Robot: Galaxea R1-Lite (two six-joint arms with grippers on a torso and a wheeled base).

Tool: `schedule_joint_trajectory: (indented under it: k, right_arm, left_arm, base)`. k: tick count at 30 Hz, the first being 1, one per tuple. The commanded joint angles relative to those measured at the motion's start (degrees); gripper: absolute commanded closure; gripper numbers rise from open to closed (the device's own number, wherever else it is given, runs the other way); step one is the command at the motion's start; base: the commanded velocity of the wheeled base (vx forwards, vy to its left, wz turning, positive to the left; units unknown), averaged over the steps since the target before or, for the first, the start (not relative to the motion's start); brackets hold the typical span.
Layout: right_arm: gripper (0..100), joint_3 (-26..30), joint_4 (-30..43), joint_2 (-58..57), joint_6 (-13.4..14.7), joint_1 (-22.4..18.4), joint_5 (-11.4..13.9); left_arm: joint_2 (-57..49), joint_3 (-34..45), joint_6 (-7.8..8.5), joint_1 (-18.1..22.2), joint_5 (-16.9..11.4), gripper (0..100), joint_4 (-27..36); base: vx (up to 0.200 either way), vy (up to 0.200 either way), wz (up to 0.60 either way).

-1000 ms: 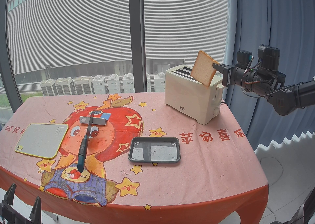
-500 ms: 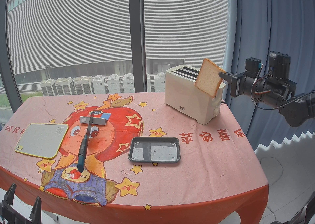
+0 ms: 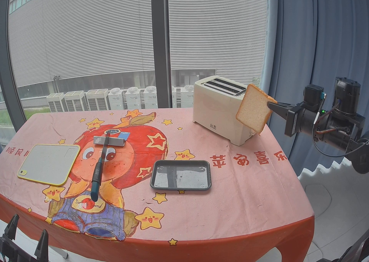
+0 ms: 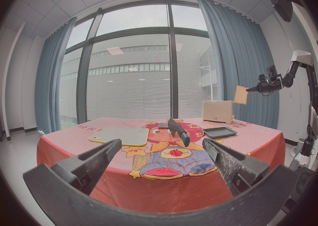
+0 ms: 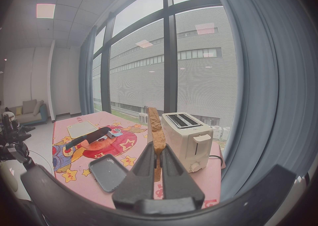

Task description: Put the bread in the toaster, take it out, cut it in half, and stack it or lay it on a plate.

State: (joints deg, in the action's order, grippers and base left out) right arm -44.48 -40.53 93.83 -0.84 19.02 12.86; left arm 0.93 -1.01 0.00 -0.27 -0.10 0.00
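Observation:
A slice of bread (image 3: 255, 108) hangs in the air just off the right end of the white toaster (image 3: 220, 112), tilted on its corner. My right gripper (image 3: 273, 106) is shut on the bread's right edge; in the right wrist view the bread (image 5: 156, 137) stands edge-on between the fingers (image 5: 145, 163), with the toaster (image 5: 187, 140) beside it. Both toaster slots are empty. My left gripper (image 4: 162, 152) is open with nothing in it, held low in front of the table's near left edge. The bread (image 4: 241, 94) and my right gripper (image 4: 250, 89) appear small in the left wrist view.
A dark grey tray (image 3: 181, 174) lies mid-table. A cutting board (image 3: 48, 163) with a yellow rim sits at the left. A knife (image 3: 98, 168) with a dark handle lies between them, its blade on a small grey block (image 3: 109, 141). Blue curtains (image 3: 319, 24) hang at the right.
My right gripper has carried the bread down and to the right, from above the toaster's right end to beside it. The left arm has not moved.

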Motion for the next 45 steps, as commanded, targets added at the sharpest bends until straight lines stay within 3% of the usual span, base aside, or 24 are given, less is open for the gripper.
schedule_joint_trajectory:
  k: [1, 8, 13, 17, 26, 35, 40, 41, 45]
  right_arm:
    - [100, 5.9, -1.8, -5.4, 0.0, 0.4, 0.1]
    - [100, 10.9, -1.9, -10.8, 0.1, 1.5, 0.1]
    - [100, 16.1, -2.0, -14.8, 2.9, 1.9, 0.4]
    - [100, 19.2, -2.0, -16.6, 3.3, 1.8, 0.5]
    - [100, 22.2, -2.0, -18.7, 3.6, 3.4, 0.2]
    - [100, 21.5, -1.9, -18.4, 3.7, 3.8, 0.0]
    - [100, 21.3, -2.0, -18.4, 3.7, 4.0, -2.1]
    - [100, 21.4, -2.0, -18.5, 3.7, 5.0, -3.9]
    - [100, 21.3, -2.0, -18.8, 3.7, 6.8, -6.4]
  left_arm:
    - [-0.8, 1.0, -0.09, 0.0, 0.0, 0, 0.1]
    - [-0.8, 1.0, -0.09, 0.0, 0.0, 0, 0.0]
    - [-0.8, 1.0, -0.18, 0.0, 0.1, 0, 0.0]
    - [-0.8, 1.0, 0.0, 0.0, 0.1, 0, 0.0]
    - [-0.8, 1.0, -0.09, 0.0, 0.3, 0, 0.0]
    - [-0.8, 1.0, -0.18, 0.0, 0.0, 0, 0.0]
    - [-0.8, 1.0, -0.26, 0.0, 0.0, 0, 0.0]
    - [-0.8, 1.0, -0.26, 0.0, 0.0, 0, 0.0]
    - [-0.8, 1.0, -0.18, 0.0, 0.0, 0, 0.0]
  base:
    - [0.0, 0.0, 0.0]
    - [0.0, 0.0, 0.0]
    - [0.0, 0.0, 0.0]
    - [0.0, 0.0, 0.0]
    - [0.0, 0.0, 0.0]
    - [0.0, 0.044, 0.0]
    - [0.0, 0.2, 0.0]
    - [0.0, 0.2, 0.0]
    - [0.0, 0.2, 0.0]
